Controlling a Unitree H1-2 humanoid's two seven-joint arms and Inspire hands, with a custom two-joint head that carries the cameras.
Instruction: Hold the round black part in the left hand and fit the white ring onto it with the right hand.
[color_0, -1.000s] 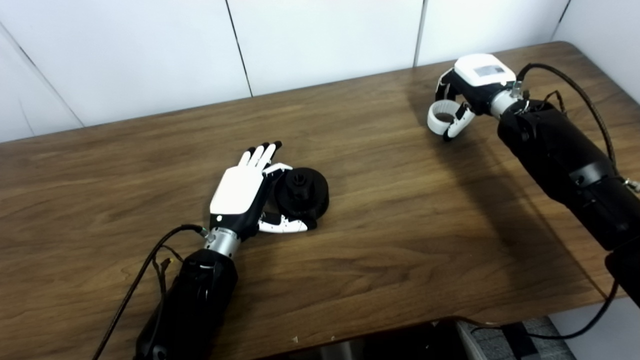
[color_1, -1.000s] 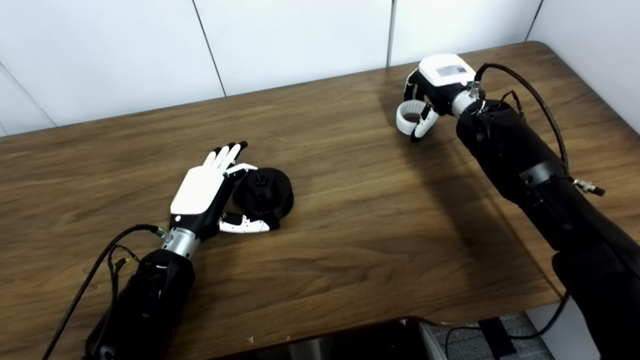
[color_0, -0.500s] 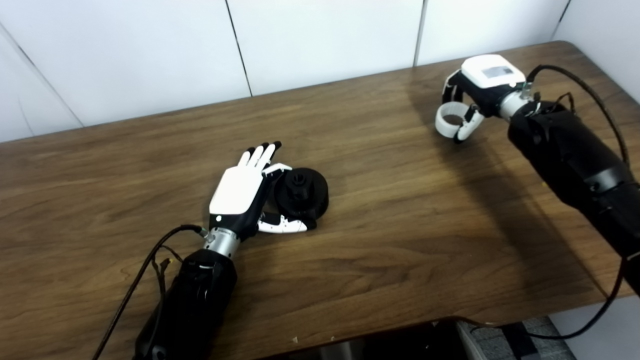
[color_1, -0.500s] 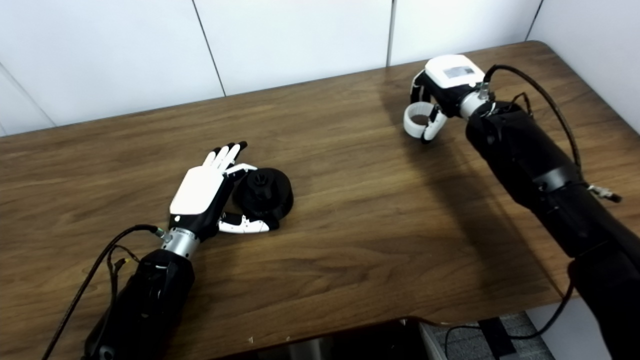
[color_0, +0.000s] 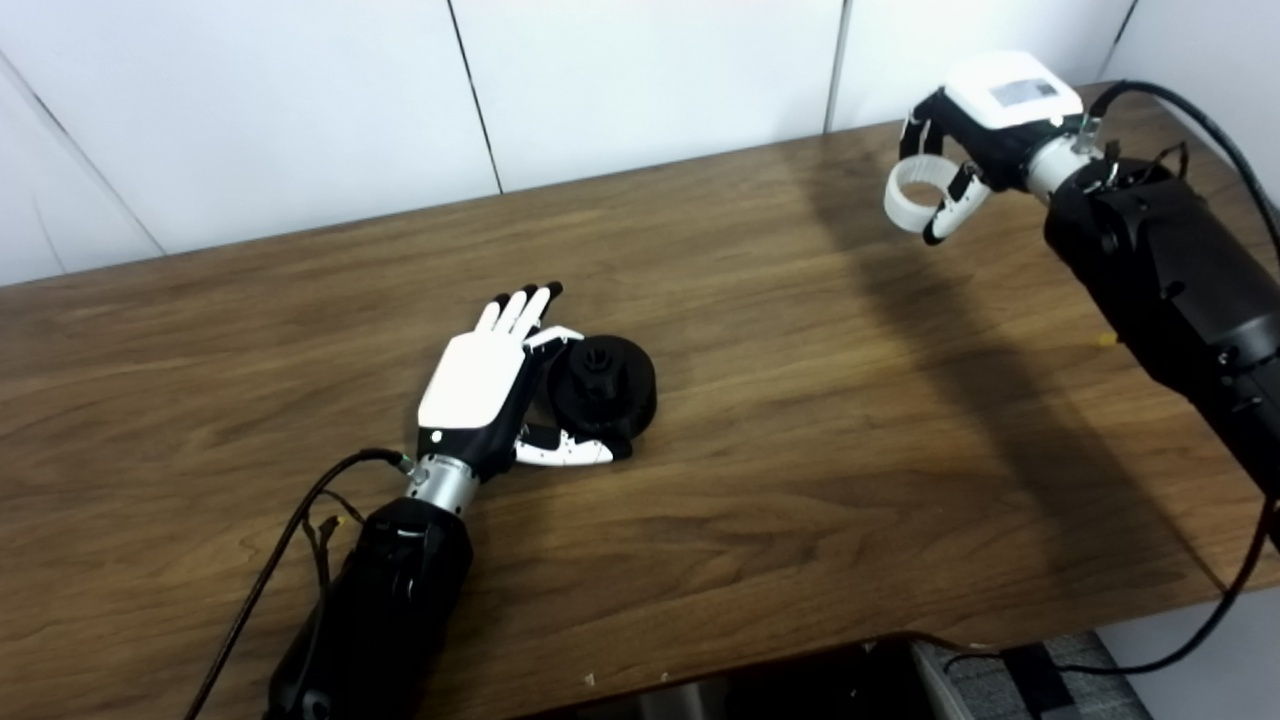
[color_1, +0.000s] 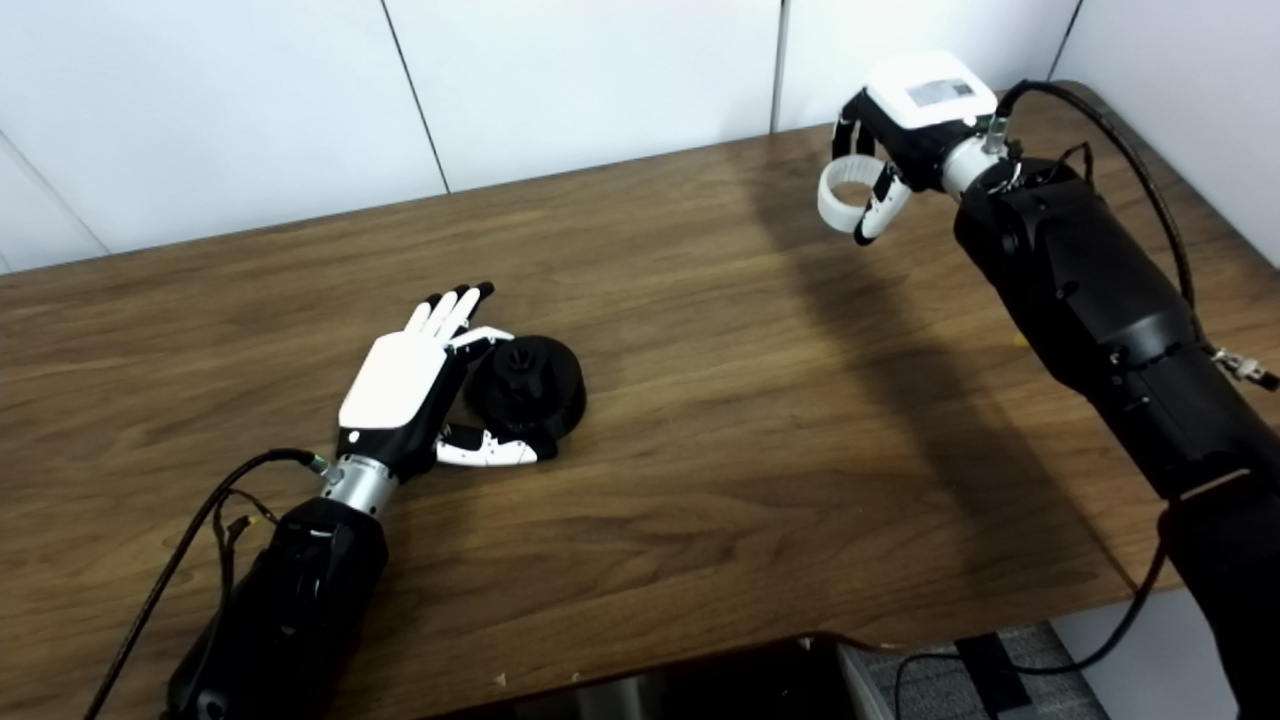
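Three fingers of the left hand (color_0: 478, 385) stretch out straight, thumb and index finger holding the round black part (color_0: 603, 384) between them, which sits on the wooden desk (color_0: 800, 420) near its middle with the thumb lying along its near side. Well apart, above the far right corner of the desk, the right hand (color_0: 985, 105) is raised in the air, its fingers curled around the white ring (color_0: 912, 196), gripping it.

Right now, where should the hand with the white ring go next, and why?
Probably toward the round black part, across the table. The right hand holds the white ring in the air far from it, and the left hand holds the part on the desk.
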